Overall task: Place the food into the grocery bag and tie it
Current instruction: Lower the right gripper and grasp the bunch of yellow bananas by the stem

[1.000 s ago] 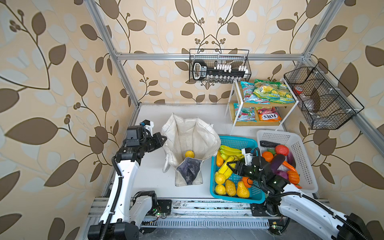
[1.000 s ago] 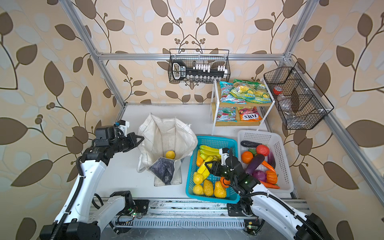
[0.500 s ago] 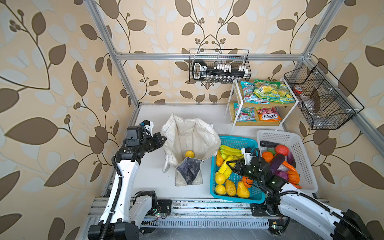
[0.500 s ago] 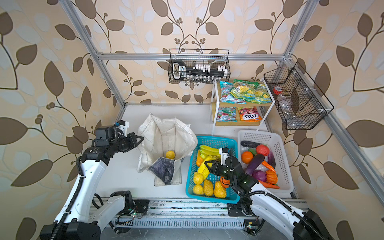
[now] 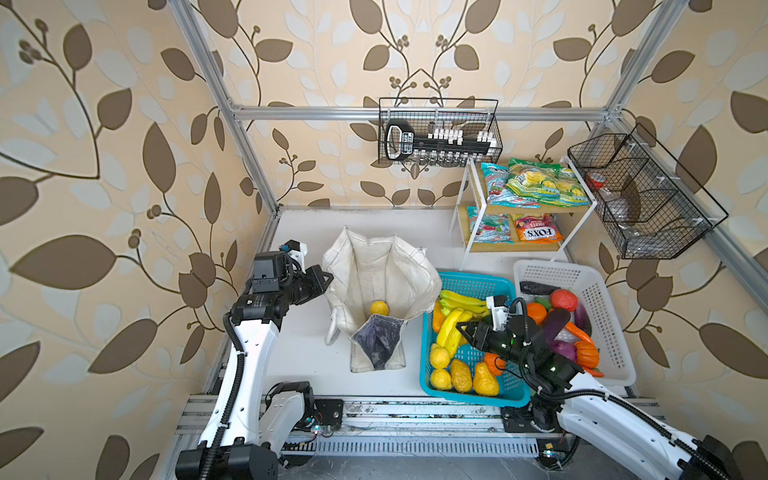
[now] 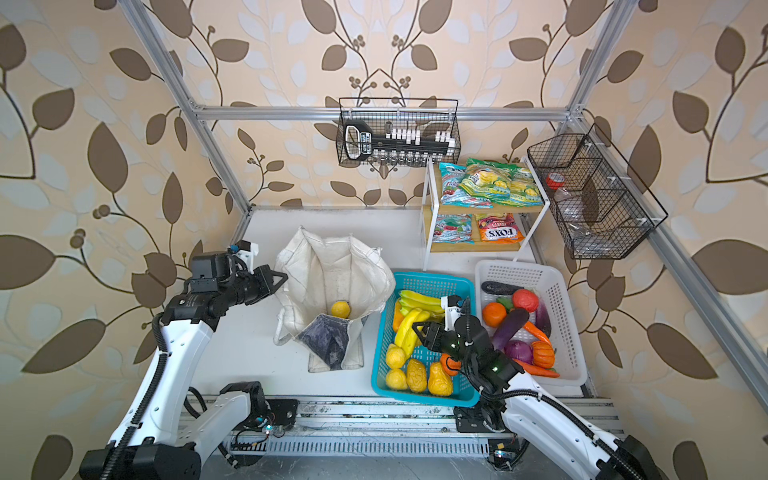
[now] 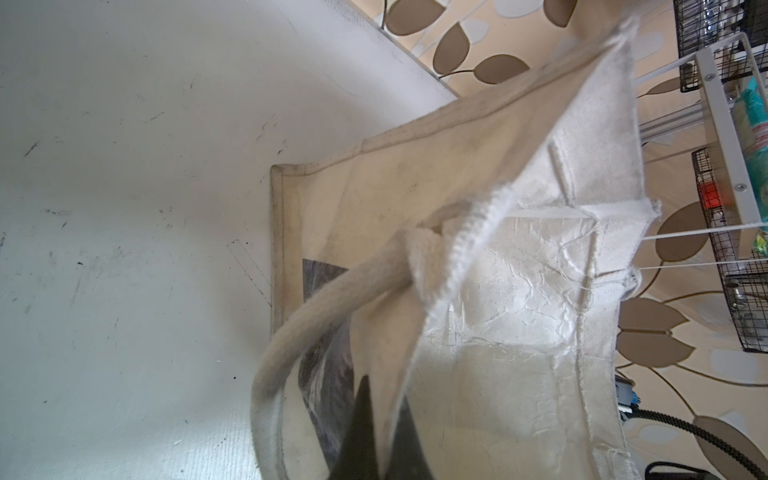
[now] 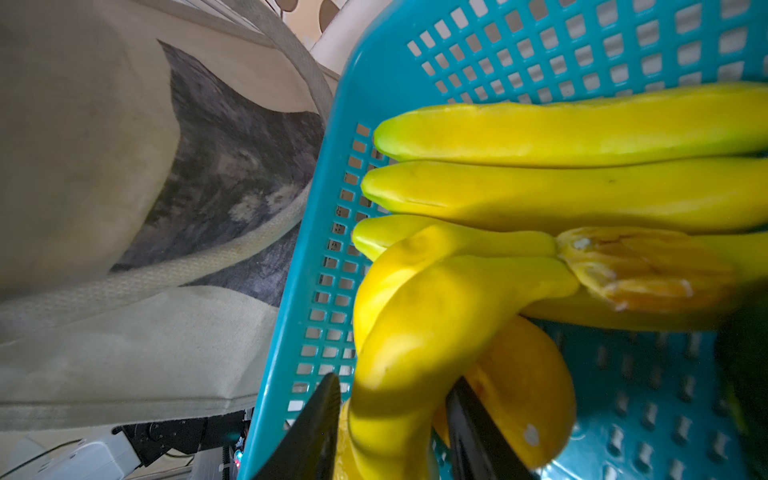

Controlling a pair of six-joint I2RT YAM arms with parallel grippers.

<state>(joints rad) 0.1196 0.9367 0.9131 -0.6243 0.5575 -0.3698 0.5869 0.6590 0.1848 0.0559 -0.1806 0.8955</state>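
Observation:
The off-white grocery bag (image 5: 382,270) (image 6: 332,266) stands open mid-table with a yellow lemon (image 5: 379,308) (image 6: 340,309) inside. My left gripper (image 5: 326,276) (image 6: 282,276) (image 7: 384,395) is shut on the bag's left rim (image 7: 390,357), next to a rope handle (image 7: 316,307). My right gripper (image 5: 461,328) (image 6: 415,328) (image 8: 395,382) is down in the teal basket (image 5: 469,280). Its open jaws straddle one banana of a banana bunch (image 5: 449,328) (image 6: 409,328) (image 8: 436,316), close on both sides. The purple eggplant (image 5: 555,322) and an orange fruit (image 5: 536,312) lie in the white basket (image 5: 557,270). Snack packets (image 5: 532,187) sit on the shelf.
The teal basket also holds a second banana bunch (image 5: 461,300), lemons and pears (image 5: 484,382), hard against the bag's right side. A white two-level shelf (image 5: 467,232) stands at the back right. Black wire baskets (image 5: 438,133) (image 5: 640,199) hang from the frame.
My right gripper's jaws have narrowed around the banana and it has edged a little further into the teal basket. The left arm and the bag have not moved.

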